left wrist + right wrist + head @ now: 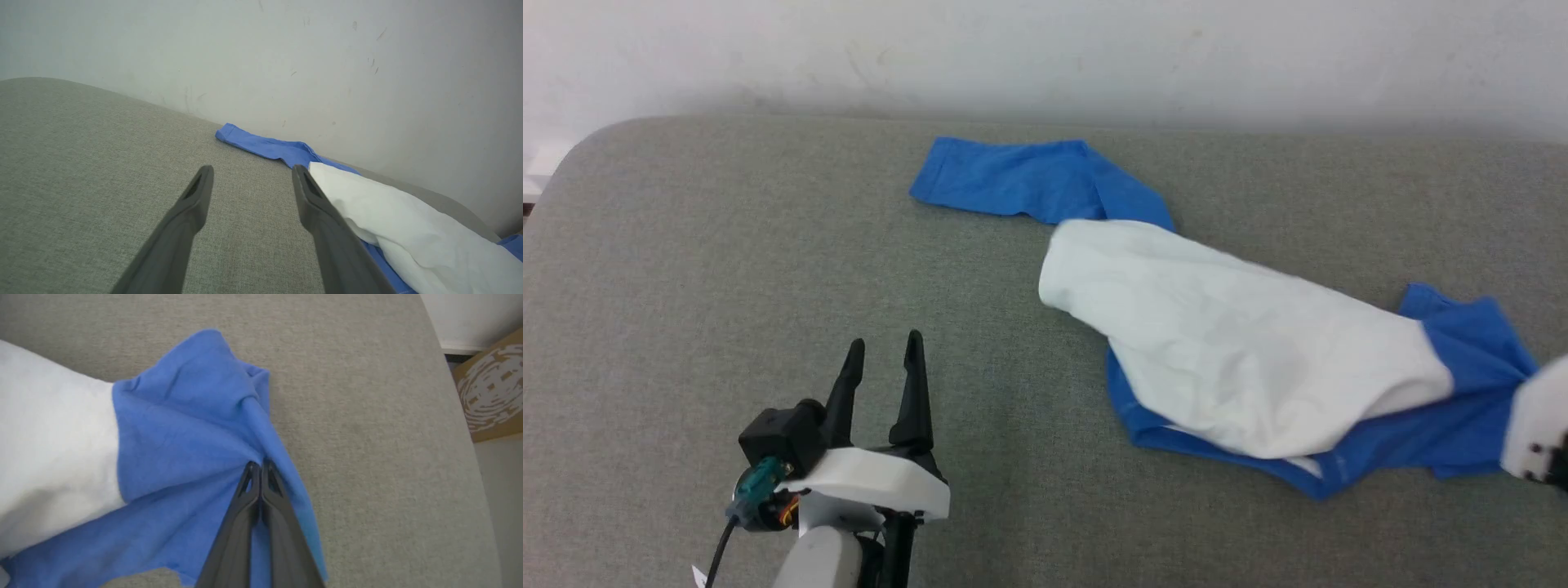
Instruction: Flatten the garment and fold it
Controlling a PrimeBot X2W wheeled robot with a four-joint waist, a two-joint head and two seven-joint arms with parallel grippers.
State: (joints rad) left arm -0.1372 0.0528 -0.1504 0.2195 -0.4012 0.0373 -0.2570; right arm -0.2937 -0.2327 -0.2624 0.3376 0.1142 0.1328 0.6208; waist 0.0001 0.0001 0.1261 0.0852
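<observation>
The crumpled white-and-blue T-shirt (pixel 1241 351) lies right of the spread, empty left gripper (pixel 885 343); the right gripper (pixel 256 464) pinches its blue right end.

A grey, woven-fabric padded surface (pixel 727 245) with rounded corners spans the head view from side to side, its far edge running across the upper part of the frame. One thing lies on it: a crumpled T-shirt (pixel 1241 343), right of centre. The shirt's white body is bunched in a diagonal band from the centre toward the lower right, over a blue layer that shows along its lower edge. One blue sleeve (pixel 1021 180) lies flat at upper centre, near the far edge. The other blue end (pixel 1470 359) is gathered into folds at the right edge of the frame.
</observation>
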